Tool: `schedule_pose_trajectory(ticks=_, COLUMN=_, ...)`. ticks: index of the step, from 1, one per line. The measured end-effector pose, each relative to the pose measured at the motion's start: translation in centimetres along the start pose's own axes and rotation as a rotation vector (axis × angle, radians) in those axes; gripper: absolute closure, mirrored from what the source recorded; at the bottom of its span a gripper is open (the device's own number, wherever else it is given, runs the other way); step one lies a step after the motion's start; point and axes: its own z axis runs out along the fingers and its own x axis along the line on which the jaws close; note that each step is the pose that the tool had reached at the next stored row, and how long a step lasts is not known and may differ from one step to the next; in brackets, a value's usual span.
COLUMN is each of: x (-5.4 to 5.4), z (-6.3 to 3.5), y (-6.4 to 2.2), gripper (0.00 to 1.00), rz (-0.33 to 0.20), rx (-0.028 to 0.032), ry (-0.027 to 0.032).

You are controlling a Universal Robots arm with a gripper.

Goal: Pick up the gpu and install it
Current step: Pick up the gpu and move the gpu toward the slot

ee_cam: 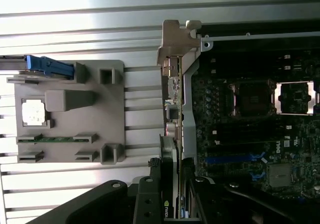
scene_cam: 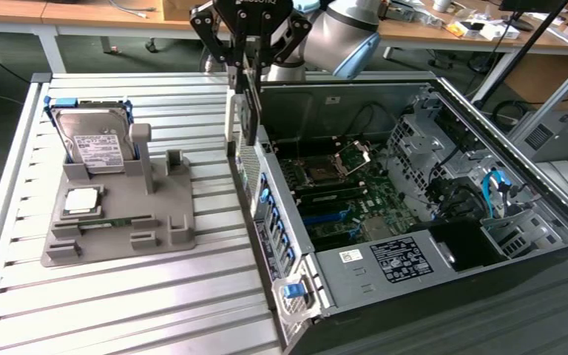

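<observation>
Gripper (scene_cam: 249, 63) clamps thin black gpu card w/ silver-grey bracket (scene_cam: 246, 111), held upright over open grey PC case's (scene_cam: 383, 259) wall on the exterior view's left. Grey plastic parts tray (scene_cam: 116, 214) sits further left on slatted metal table (scene_cam: 116, 303). Wrist view: black fingers (ee_cam: 150, 196) pinch the gpu (ee_cam: 170, 154) edge-on, bracket end by case rim, green motherboard (ee_cam: 240, 129) alongside.
</observation>
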Motion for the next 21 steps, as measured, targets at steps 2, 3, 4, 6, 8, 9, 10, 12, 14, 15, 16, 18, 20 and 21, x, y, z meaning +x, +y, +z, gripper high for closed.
schedule_pose_trajectory(ticks=2, x=-0.05, z=0.0, y=0.0, gripper=0.73, rz=0.0, rx=-0.0001, ry=0.0)
schedule_pose_trajectory(ticks=3, x=-0.07, z=0.0, y=0.0, gripper=0.73, rz=0.0, rx=0.0, ry=0.0)
schedule_pose_trajectory(ticks=4, x=-0.1, z=0.0, y=0.0, gripper=0.73, rz=0.0, rx=0.0, ry=0.0)
schedule_pose_trajectory(ticks=6, x=-0.15, z=0.01, y=0.01, gripper=0.73, rz=0.0, rx=0.0, ry=0.0)
schedule_pose_trajectory(ticks=8, x=-0.19, z=0.01, y=0.01, gripper=0.73, rz=0.0, rx=-0.0001, ry=0.0)
schedule_pose_trajectory(ticks=9, x=-0.21, z=0.01, y=0.01, gripper=0.73, rz=0.0, rx=0.0, ry=0.0)
schedule_pose_trajectory(ticks=10, x=-0.23, z=0.01, y=0.01, gripper=0.73, rz=0.0, rx=0.0, ry=0.0)
schedule_pose_trajectory(ticks=12, x=-0.27, z=0.01, y=0.01, gripper=0.73, rz=0.0, rx=0.0, ry=0.0)
schedule_pose_trajectory(ticks=14, x=-0.31, z=0.01, y=0.01, gripper=0.73, rz=0.0, rx=0.0, ry=0.0)
schedule_pose_trajectory(ticks=15, x=-0.34, z=0.01, y=0.01, gripper=0.73, rz=0.0, rx=0.0, ry=0.0)
schedule_pose_trajectory(ticks=16, x=-0.35, z=0.01, y=0.01, gripper=0.73, rz=0.0, rx=-0.0001, ry=-0.0001)
schedule_pose_trajectory(ticks=18, x=-0.39, z=0.01, y=0.01, gripper=0.73, rz=0.0, rx=0.0, ry=0.0)
schedule_pose_trajectory(ticks=20, x=-0.44, z=0.01, y=0.01, gripper=0.73, rz=0.0, rx=0.0, ry=0.0)
schedule_pose_trajectory(ticks=21, x=-0.47, z=0.01, y=0.01, gripper=0.73, rz=0.0, rx=0.0, ry=0.0)
